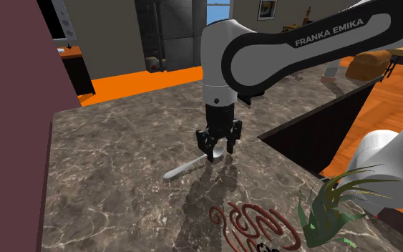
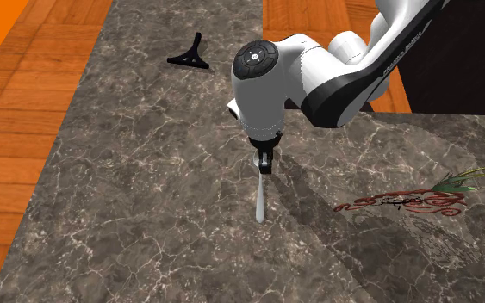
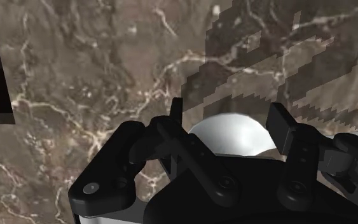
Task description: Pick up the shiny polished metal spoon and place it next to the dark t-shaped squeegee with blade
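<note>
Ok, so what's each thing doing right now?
Spoon: lying flat on the counter, not lifted.
Claw: open, down around the spoon's bowl.
Squeegee: lying flat on the counter, far from the spoon.
Red squiggle: lying flat.

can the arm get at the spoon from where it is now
Probably yes. The arm hangs straight over the bowl of the spoon on the counter. Its jaws are open on either side of the bowl, and nothing lies between them and it.
</note>
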